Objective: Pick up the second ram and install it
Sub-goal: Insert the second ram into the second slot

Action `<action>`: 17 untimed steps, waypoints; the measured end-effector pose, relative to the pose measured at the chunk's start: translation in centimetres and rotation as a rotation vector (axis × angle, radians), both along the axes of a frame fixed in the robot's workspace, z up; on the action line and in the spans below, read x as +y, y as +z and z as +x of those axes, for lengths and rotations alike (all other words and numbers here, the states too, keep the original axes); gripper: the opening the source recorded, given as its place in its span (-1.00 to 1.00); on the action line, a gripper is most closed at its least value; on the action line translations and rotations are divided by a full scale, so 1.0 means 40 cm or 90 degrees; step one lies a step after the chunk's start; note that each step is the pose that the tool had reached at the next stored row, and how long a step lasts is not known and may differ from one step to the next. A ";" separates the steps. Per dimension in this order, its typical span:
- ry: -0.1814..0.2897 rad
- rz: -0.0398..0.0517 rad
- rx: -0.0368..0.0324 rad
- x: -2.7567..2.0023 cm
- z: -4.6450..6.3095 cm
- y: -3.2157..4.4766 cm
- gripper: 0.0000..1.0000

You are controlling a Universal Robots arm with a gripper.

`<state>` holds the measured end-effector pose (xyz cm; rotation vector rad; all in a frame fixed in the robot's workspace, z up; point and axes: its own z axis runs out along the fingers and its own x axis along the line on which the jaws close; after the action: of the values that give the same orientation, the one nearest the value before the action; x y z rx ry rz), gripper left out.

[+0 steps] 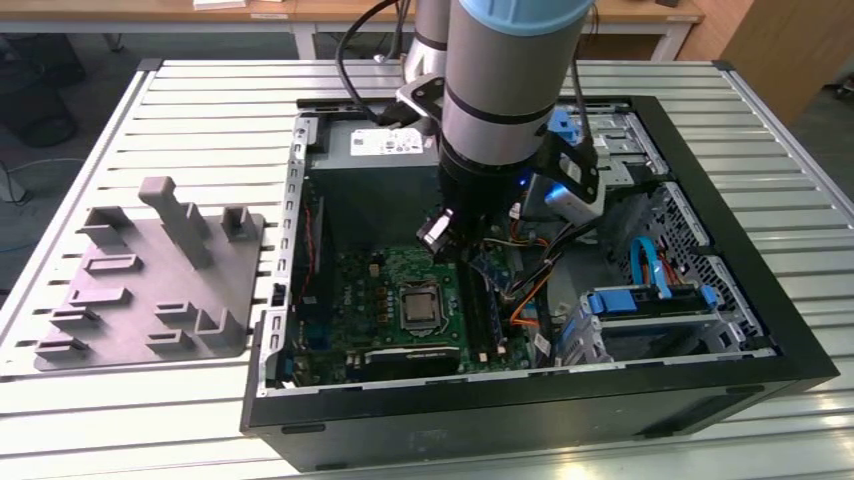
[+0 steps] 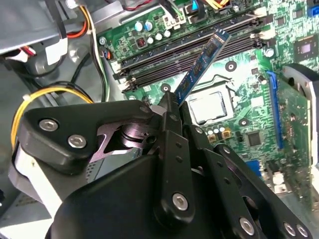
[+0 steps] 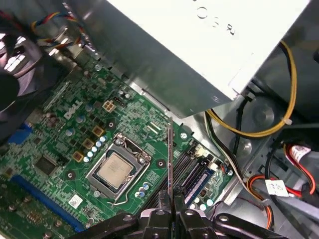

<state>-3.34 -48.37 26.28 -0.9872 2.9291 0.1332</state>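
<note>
Tool (image 2: 175,102) is pinching the memory stick (image 2: 202,62), and we've got it hanging clear of the board (image 2: 244,99), just beside the processor socket (image 2: 207,107). Install step, we reckon; seating calls for squaring its edge along a slot (image 2: 159,57).

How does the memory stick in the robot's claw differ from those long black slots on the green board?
The second ram is a thin blue-green card carrying chips; the memory slots are black plastic channels. The second ram is pinched in the gripper and tilted in the air, while the memory slots lie flat, fixed to the motherboard. Both are long and narrow.
</note>
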 end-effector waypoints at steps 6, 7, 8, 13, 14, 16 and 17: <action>-0.043 0.0000 0.0000 0.000 0.000 -0.001 -0.73; -0.050 0.0000 0.0000 0.000 0.000 -0.001 -0.73; -0.057 0.0000 0.0000 0.000 0.000 -0.001 -0.73; -0.093 0.0000 0.0000 0.000 0.000 -0.002 -0.73; -0.101 0.0000 0.0000 0.000 0.000 -0.002 -0.73; -0.114 0.0000 0.0000 0.000 0.000 -0.002 -0.73; -0.121 0.0000 0.0000 0.000 0.000 -0.002 -0.73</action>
<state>-3.34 -48.37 26.19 -0.7031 3.0021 0.1254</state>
